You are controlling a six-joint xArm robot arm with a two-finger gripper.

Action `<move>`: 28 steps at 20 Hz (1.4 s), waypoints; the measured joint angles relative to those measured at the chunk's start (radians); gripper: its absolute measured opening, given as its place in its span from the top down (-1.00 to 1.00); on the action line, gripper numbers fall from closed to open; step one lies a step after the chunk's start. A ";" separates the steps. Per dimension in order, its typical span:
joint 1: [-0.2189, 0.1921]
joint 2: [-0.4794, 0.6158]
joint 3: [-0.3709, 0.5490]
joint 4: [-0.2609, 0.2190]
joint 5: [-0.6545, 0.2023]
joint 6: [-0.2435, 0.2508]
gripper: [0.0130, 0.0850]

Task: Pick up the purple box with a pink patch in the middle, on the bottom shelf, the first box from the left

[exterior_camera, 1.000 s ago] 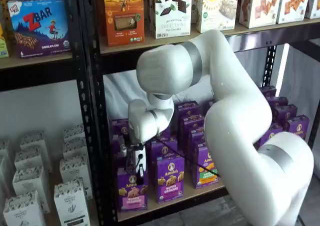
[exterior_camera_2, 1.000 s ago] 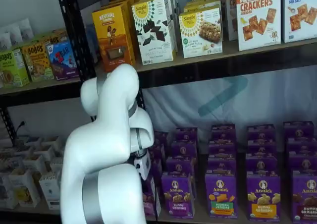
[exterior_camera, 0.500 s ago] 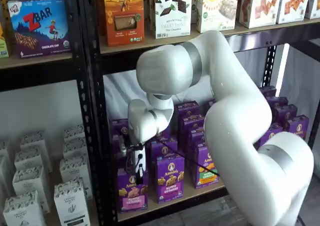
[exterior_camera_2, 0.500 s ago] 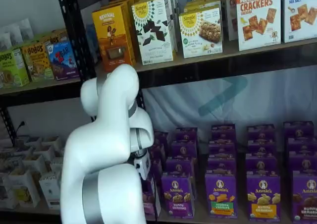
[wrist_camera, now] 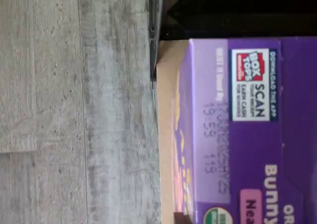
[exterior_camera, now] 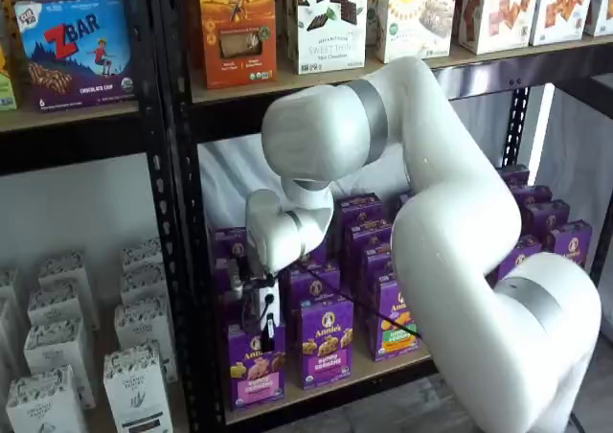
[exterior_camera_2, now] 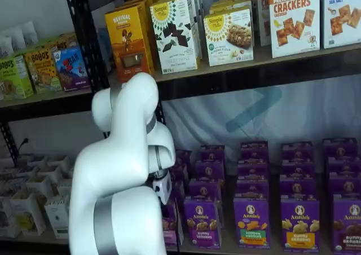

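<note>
The purple box (exterior_camera: 255, 371) with a pink band stands at the front left end of the bottom shelf (exterior_camera: 369, 374), just right of the black upright. My gripper (exterior_camera: 265, 335) hangs straight down onto its top, the white body above and a black finger in front of the carton's upper edge. No gap between the fingers shows, and I cannot tell whether they grip. In the wrist view the box's purple top (wrist_camera: 237, 135) with a Box Tops mark fills the right half of the frame very close, at the tan shelf edge (wrist_camera: 166, 135). In a shelf view my arm hides most of the box (exterior_camera_2: 170, 228).
Similar purple Annie's cartons (exterior_camera: 323, 342) stand tight beside and behind it, one with an orange-and-green patch (exterior_camera: 391, 325). The black upright (exterior_camera: 182, 261) is close on the left, with white cartons (exterior_camera: 134, 376) beyond. Grey plank floor (wrist_camera: 74, 110) lies below the shelf front.
The gripper has stayed over the box's top, shifting only slightly up and down. The box has not visibly left the shelf.
</note>
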 joint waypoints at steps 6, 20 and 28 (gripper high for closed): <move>-0.001 -0.003 0.002 0.007 0.006 -0.007 0.67; 0.000 -0.067 0.085 -0.027 0.015 0.024 0.67; -0.006 -0.186 0.227 0.019 0.027 -0.023 0.67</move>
